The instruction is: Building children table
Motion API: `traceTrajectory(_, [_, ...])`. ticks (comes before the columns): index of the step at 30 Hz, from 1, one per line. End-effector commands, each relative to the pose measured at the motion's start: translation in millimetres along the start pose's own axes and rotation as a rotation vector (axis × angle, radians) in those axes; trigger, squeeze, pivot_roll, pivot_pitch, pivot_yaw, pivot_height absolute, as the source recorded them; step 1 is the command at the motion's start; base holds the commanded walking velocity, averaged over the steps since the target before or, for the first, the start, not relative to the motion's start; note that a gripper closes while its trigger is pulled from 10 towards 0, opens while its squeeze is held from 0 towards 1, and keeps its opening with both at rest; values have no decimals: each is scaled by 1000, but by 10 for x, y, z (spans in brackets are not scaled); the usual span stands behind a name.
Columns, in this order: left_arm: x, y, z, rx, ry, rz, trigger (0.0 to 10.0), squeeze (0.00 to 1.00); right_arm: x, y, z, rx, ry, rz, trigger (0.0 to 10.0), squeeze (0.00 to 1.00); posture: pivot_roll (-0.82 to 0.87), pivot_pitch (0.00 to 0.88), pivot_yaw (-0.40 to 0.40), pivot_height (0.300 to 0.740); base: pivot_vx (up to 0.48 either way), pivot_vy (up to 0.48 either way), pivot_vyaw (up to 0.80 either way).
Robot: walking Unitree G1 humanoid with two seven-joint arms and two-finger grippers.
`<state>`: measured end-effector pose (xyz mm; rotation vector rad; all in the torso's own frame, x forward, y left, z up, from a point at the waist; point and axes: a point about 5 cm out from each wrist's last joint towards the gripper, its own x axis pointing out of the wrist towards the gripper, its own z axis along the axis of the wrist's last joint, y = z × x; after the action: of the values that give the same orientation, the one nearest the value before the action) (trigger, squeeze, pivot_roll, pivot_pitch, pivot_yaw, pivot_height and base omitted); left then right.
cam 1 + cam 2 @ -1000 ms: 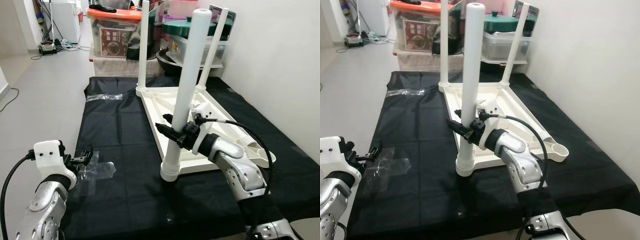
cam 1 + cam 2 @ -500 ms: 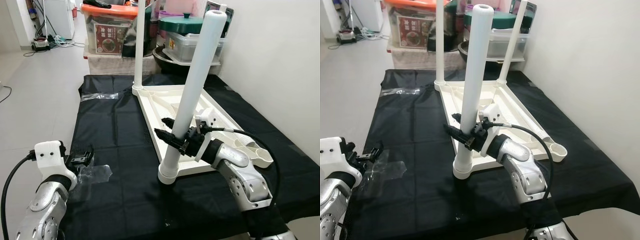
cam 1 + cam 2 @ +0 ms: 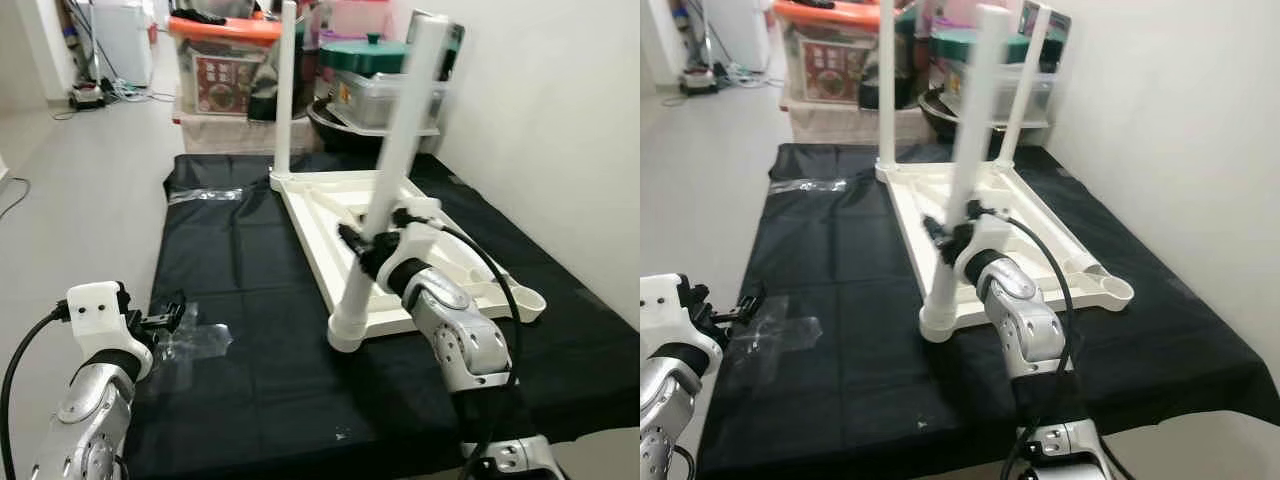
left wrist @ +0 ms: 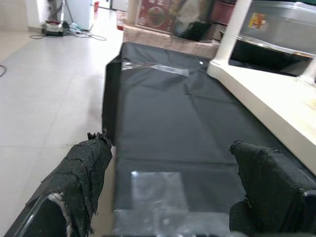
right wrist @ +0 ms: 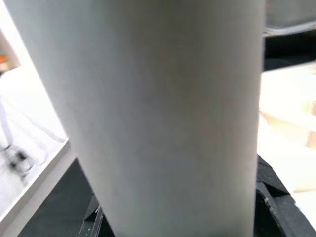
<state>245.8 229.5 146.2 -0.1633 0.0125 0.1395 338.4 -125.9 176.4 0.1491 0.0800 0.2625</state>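
Observation:
A white children's table (image 3: 318,205) lies upside down on a black sheet (image 3: 250,290). Two white legs stand at its far corners, one at the left (image 3: 285,90), one at the right (image 3: 1025,85). A third white leg (image 3: 395,150) rises tilted from the near left corner, its foot (image 3: 348,330) at the sheet. My right gripper (image 3: 362,243) is shut on this leg about a third of the way up; in the right wrist view the leg (image 5: 158,108) sits between the black fingers (image 5: 269,197). My left gripper (image 3: 165,320) hovers open over the sheet's near left part, its fingers (image 4: 79,173) wide apart with nothing between them.
A clear plastic scrap (image 3: 195,338) lies on the sheet by my left gripper. Storage boxes (image 3: 225,75) and a green-lidded pot (image 3: 380,50) crowd the far end. A wall (image 3: 560,130) runs along the right. Grey floor (image 3: 80,170) lies to the left.
The camera has barely shifted. My right wrist has swung farther along the table's edge, still gripping the leg, which now looks blurred and leans slightly differently. The left arm has stayed put.

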Motion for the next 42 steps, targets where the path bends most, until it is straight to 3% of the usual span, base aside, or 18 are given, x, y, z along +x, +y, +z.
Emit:
traceTrajectory(1, [-6,31,13,9,2,3,10000,0,-175,-217,-437,7,182,-154,10000,0,55,0,-76,740,0,0,0])
traceTrajectory(6, [-8,45,13,12,3,5,10000,0,-213,-183,-431,-5,163,-151,10000,0,51,0,-71,740,0,0,0])
traceTrajectory(9, [12,55,15,23,2,9,10000,0,-242,-217,-353,-11,92,-205,10000,0,49,0,-69,740,0,0,0])
traceTrajectory(13, [26,43,19,26,-2,9,10000,0,-225,-121,-285,28,40,-161,10000,0,51,0,-69,740,0,0,0])
traceTrajectory(14, [24,44,11,27,2,9,10000,0,-201,-10,-271,56,27,-54,10000,0,49,0,-64,740,0,0,0])
traceTrajectory(15, [24,44,11,27,2,9,10000,0,-201,-10,-271,56,27,-54,10000,0,49,0,-64,740,0,0,0])
traceTrajectory(17, [23,53,1,29,8,7,10000,0,-189,98,-291,48,28,107,10000,0,46,0,-60,740,0,0,0])
traceTrajectory(23, [50,48,24,21,3,4,10000,0,-220,87,-379,-53,77,210,10000,0,47,0,-68,740,0,0,0])
traceTrajectory(27, [47,40,25,18,1,2,10000,0,-183,36,-367,-75,106,141,10000,0,45,0,-71,740,0,0,0])
traceTrajectory(28, [41,40,21,16,2,4,10000,0,-140,-60,-353,-70,109,15,10000,0,46,0,-73,740,0,0,0])
traceTrajectory(30, [41,40,21,16,2,4,10000,0,-140,-60,-353,-70,109,15,10000,0,46,0,-73,740,0,0,0])
traceTrajectory(31, [37,39,18,16,2,6,10000,0,-114,-142,-351,-54,113,-90,10000,0,47,0,-75,740,0,0,0])
traceTrajectory(32, [37,39,18,16,2,6,10000,0,-114,-142,-351,-54,113,-90,10000,0,47,0,-75,740,0,0,0])
traceTrajectory(34, [19,48,26,16,-1,15,10000,0,-88,-226,-365,-61,103,-256,10000,0,66,0,-84,740,0,0,0])
traceTrajectory(39, [4,72,32,20,-3,24,10000,0,-97,-219,-362,-78,84,-298,10000,0,68,0,-86,740,0,0,0])
traceTrajectory(42, [3,74,22,21,-1,27,10000,0,-90,-109,-368,-99,83,-206,10000,0,62,0,-85,740,0,0,0])
